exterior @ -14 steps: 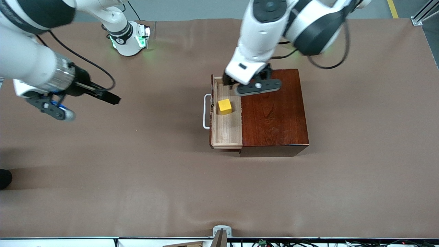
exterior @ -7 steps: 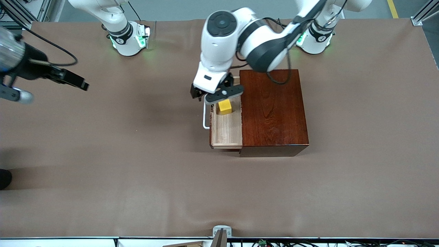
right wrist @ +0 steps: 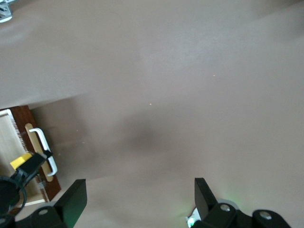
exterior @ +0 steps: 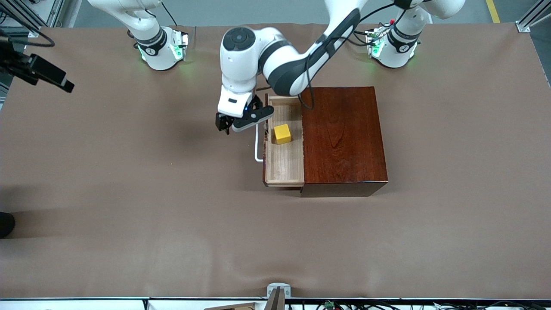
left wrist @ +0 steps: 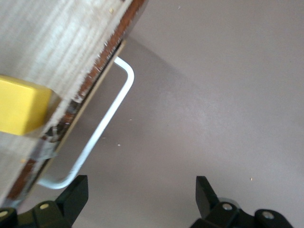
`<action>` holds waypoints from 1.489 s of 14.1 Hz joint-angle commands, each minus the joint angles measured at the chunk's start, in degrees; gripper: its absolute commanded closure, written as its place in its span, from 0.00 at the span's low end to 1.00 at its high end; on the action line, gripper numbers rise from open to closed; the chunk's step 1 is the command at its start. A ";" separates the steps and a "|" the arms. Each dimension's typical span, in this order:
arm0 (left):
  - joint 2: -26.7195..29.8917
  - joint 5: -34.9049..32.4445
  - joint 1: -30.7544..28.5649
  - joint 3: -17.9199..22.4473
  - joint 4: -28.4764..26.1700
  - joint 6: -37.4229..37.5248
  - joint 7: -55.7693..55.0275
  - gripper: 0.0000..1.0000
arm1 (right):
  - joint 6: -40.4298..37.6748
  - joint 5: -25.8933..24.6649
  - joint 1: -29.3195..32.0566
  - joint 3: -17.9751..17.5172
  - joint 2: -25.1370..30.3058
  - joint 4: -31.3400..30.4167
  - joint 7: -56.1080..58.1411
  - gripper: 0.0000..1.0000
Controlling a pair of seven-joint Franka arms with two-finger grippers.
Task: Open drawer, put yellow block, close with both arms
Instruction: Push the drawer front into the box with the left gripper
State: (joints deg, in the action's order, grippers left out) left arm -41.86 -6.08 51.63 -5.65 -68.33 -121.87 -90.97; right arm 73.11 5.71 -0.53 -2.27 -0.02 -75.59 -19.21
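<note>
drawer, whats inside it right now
Only the yellow block lies in the open drawer, on its bare wood floor. The part inside the box is covered, so unseen.

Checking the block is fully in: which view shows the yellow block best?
The front view: the whole yellow block sits in the open drawer. The left wrist view crops it at the frame's edge; the right wrist view shows only a small, partly hidden patch.

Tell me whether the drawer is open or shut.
Open. The drawer is pulled out of the box, its tray exposed with the yellow block lying inside.
</note>
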 commanded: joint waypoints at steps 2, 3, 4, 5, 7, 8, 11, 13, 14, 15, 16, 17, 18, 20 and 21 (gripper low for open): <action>-5.42 -1.30 5.23 5.90 2.85 -5.12 -6.92 0.00 | 3.60 -1.40 1.76 -0.80 7.91 -9.64 5.04 0.00; -6.39 -1.30 5.58 6.52 2.85 -6.26 -8.59 0.00 | 5.44 -1.40 2.55 -0.80 10.11 -12.80 6.36 0.00; -6.66 -1.30 5.67 6.96 2.85 -6.45 -9.48 0.00 | 7.38 -1.40 3.08 -0.80 12.22 -15.88 7.51 0.00; -6.66 -1.30 5.67 7.05 2.85 -6.36 -9.93 0.00 | 7.48 -1.40 3.17 -0.72 12.59 -16.43 8.56 0.00; -6.40 -1.22 5.59 7.49 2.59 -4.88 -12.03 0.00 | 7.48 -2.19 3.61 -0.71 12.16 -15.82 9.19 0.00; -6.48 -1.13 5.50 7.67 2.59 -3.56 -12.21 0.00 | 7.57 -3.15 3.61 -0.71 11.63 -14.77 9.19 0.00; -6.57 -0.86 5.15 7.67 2.41 -2.76 -13.27 0.00 | 7.31 -4.13 3.78 -0.71 7.94 -10.11 10.23 0.00; -6.57 -0.86 5.06 7.67 2.33 -2.76 -13.27 0.00 | 7.39 -4.04 3.96 -0.02 7.41 -9.93 11.38 0.00; -6.48 -0.78 4.97 7.67 2.24 -2.50 -13.27 0.00 | 7.31 -4.04 3.96 0.08 6.97 -9.84 11.47 0.00; -6.40 -0.78 4.88 7.67 2.15 -0.75 -13.18 0.00 | 7.31 -4.04 4.13 0.08 6.79 -9.49 11.47 0.00; -6.22 -0.86 4.27 7.84 2.15 0.83 -13.18 0.00 | 7.39 -4.39 4.22 0.16 6.44 -8.97 11.47 0.00; -6.13 -0.78 3.66 7.76 2.06 1.98 -13.09 0.00 | 7.13 -4.74 4.22 0.16 5.74 -7.74 11.91 0.00; -6.13 -0.78 3.04 7.76 2.06 2.86 -13.09 0.00 | 6.44 -5.53 4.14 0.16 5.39 -7.12 13.48 0.00; -5.78 -0.78 1.73 7.76 2.06 5.05 -13.09 0.00 | 6.17 -6.32 4.14 0.08 5.39 -7.29 16.12 0.00; -5.69 -0.78 0.94 7.76 2.06 6.20 -13.09 0.00 | 6.08 -6.32 4.05 0.08 5.39 -7.38 17.26 0.00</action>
State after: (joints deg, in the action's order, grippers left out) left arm -47.78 -5.54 54.46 1.52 -66.38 -120.62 -104.00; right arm 80.37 0.55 2.53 -1.42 6.25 -84.72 -4.69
